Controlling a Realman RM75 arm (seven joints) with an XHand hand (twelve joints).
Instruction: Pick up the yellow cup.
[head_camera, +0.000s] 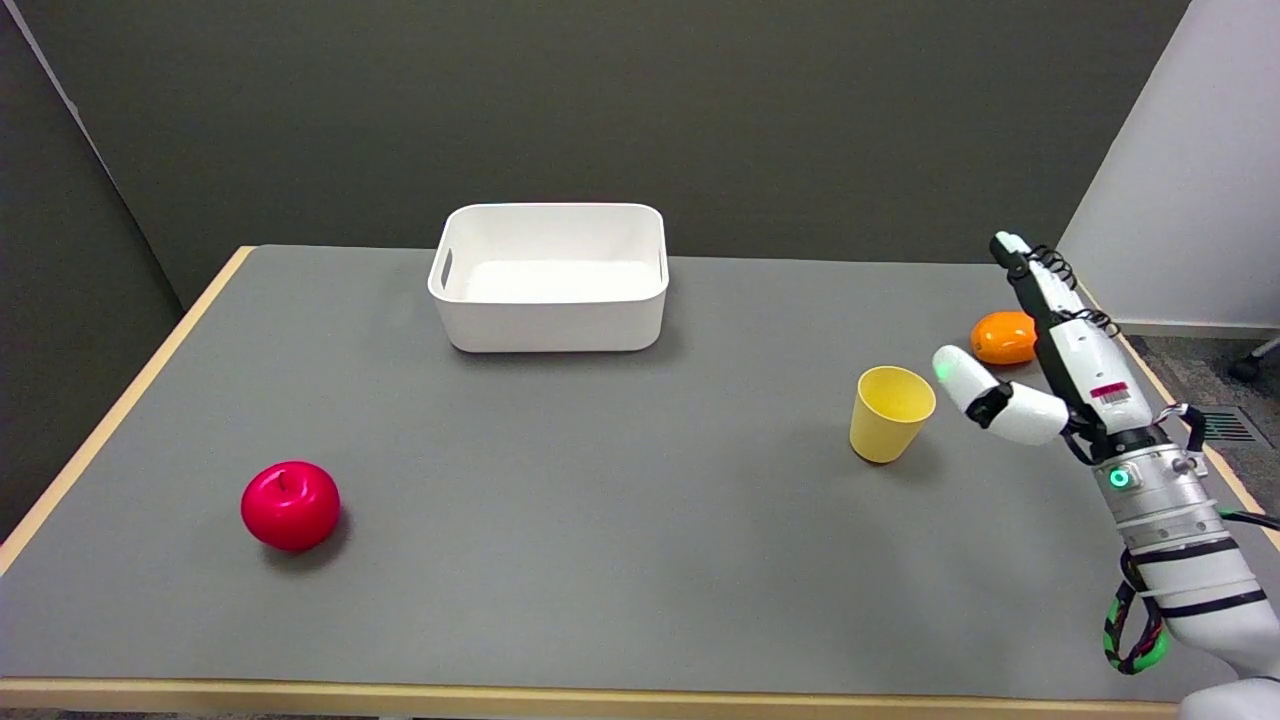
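The yellow cup (889, 413) stands upright on the grey table, right of centre, its mouth facing up. My right hand (1040, 370) hovers just to the cup's right, open, fingers stretched upward and the thumb pointing left toward the cup's rim. A small gap separates the thumb tip from the cup. Nothing is in the hand.
A white bin (550, 278) sits at the back centre. A red apple (290, 505) lies front left. An orange fruit (1003, 337) lies behind my hand near the table's right edge. The grey table (600, 500) has wooden edges.
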